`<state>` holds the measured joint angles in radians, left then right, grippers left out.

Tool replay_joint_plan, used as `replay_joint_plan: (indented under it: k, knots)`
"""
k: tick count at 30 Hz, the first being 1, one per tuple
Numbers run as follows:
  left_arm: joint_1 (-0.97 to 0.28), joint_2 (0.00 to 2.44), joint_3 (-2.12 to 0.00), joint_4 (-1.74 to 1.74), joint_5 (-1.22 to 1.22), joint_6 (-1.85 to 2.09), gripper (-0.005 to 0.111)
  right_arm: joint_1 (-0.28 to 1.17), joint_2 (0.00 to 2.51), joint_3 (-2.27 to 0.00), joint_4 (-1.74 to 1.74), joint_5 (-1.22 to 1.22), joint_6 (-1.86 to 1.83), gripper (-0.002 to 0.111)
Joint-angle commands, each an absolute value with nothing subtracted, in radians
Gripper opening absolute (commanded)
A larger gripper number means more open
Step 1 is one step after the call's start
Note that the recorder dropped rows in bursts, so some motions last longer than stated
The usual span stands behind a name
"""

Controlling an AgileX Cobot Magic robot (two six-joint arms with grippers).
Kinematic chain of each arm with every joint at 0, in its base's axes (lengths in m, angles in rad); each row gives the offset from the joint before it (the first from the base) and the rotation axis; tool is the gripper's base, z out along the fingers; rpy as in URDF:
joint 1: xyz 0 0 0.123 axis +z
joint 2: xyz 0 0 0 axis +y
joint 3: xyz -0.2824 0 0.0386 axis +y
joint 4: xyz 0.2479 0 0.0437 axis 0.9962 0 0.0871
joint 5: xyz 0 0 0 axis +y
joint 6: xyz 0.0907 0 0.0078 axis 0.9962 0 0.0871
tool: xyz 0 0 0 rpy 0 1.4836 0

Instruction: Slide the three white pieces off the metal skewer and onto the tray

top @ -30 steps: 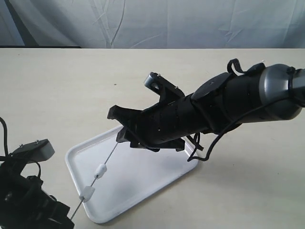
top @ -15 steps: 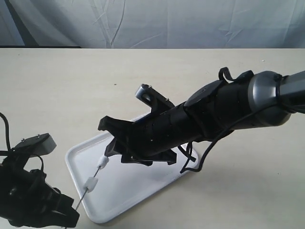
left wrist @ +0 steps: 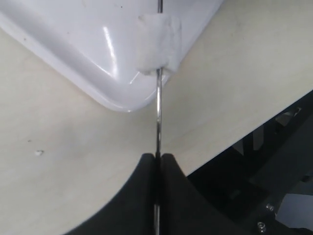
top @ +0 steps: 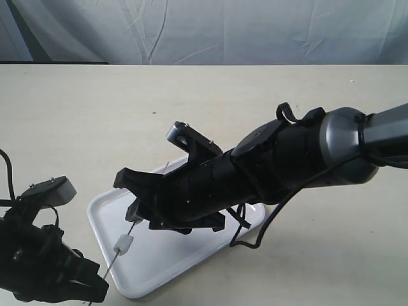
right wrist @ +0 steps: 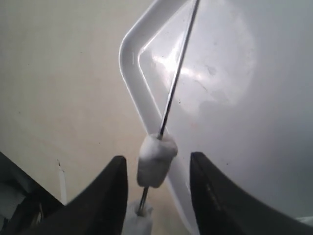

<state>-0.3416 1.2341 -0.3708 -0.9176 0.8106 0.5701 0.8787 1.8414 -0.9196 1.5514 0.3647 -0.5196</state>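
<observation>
In the exterior view the left gripper [top: 95, 287] sits low at the near edge, pinching the lower end of the metal skewer [top: 111, 262]. The skewer slants up over the tray [top: 95, 213]. One white piece [top: 123, 243] rides the rod above the tray's near rim, and the right gripper [top: 132, 207] reaches across to the rod just past it. The right arm hides the skewer's middle length and much of the tray, but the skewer's free tip shows beyond it. The left wrist view shows the left gripper [left wrist: 157, 159] with jaws closed tight on the rod, and a white piece [left wrist: 157, 44] further along over the tray's corner. In the right wrist view the right gripper [right wrist: 157, 166] is spread wide, its fingers [right wrist: 115, 196] either side of a white piece without touching it. A second white piece [right wrist: 137, 223], toward the held end, is cut off by the frame edge. A third shows nowhere, so I cannot tell whether it is off or hidden. The step looks like lining up to strip a piece. Next, the jaws would need to narrow behind it and draw it toward the free tip.
</observation>
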Motion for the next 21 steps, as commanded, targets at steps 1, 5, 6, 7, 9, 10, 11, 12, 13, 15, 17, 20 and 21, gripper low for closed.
replay_joint_plan:
  k: [1, 5, 6, 7, 9, 10, 11, 12, 13, 15, 17, 20, 21]
  knots:
    - [-0.341, 1.236, -0.368, -0.941, 0.83, 0.596, 0.0, 0.888, 1.843, -0.924, 1.556, 0.336, -0.524, 0.04]
    - [-0.341, 1.236, -0.368, -0.952, 0.837, 0.609, 0.0, 0.888, 1.843, -0.924, 1.556, 0.336, -0.524, 0.04]
    - [-0.341, 1.236, -0.368, -0.952, 0.837, 0.609, 0.0, 0.888, 1.843, -0.924, 1.553, 0.336, -0.524, 0.04]
    - [-0.341, 1.236, -0.368, -0.952, 0.837, 0.609, 0.0, 0.888, 1.843, -0.924, 1.553, 0.336, -0.524, 0.04]
    - [-0.341, 1.236, -0.368, -0.952, 0.837, 0.611, 0.0, 0.888, 1.843, -0.924, 1.553, 0.336, -0.534, 0.035]
    - [-0.341, 1.236, -0.368, -0.952, 0.837, 0.611, 0.0, 0.888, 1.843, -0.924, 1.553, 0.336, -0.546, 0.031]
    - [-0.341, 1.236, -0.368, -0.952, 0.837, 0.611, 0.0, 0.888, 1.843, -0.924, 1.553, 0.336, -0.55, 0.026]
    - [-0.341, 1.236, -0.368, -0.952, 0.839, 0.613, 0.0, 0.888, 1.843, -0.924, 1.553, 0.336, -0.55, 0.022]
    - [-0.341, 1.236, -0.368, -0.952, 0.839, 0.613, 0.0, 0.888, 1.843, -0.924, 1.553, 0.336, -0.55, 0.018]
    - [-0.341, 1.236, -0.368, -0.952, 0.841, 0.613, 0.0, 0.888, 1.843, -0.924, 1.553, 0.334, -0.569, 0.013]
    - [-0.341, 1.236, -0.368, -0.952, 0.848, 0.613, 0.0, 0.888, 1.843, -0.924, 1.553, 0.323, -0.575, 0.013]
    - [-0.341, 1.236, -0.368, -0.946, 0.869, 0.613, 0.0, 0.888, 1.843, -0.924, 1.549, 0.292, -0.576, 0.013]
    - [-0.341, 1.236, -0.368, -0.944, 0.88, 0.613, 0.0, 0.886, 1.843, -0.924, 1.545, 0.276, -0.576, 0.013]
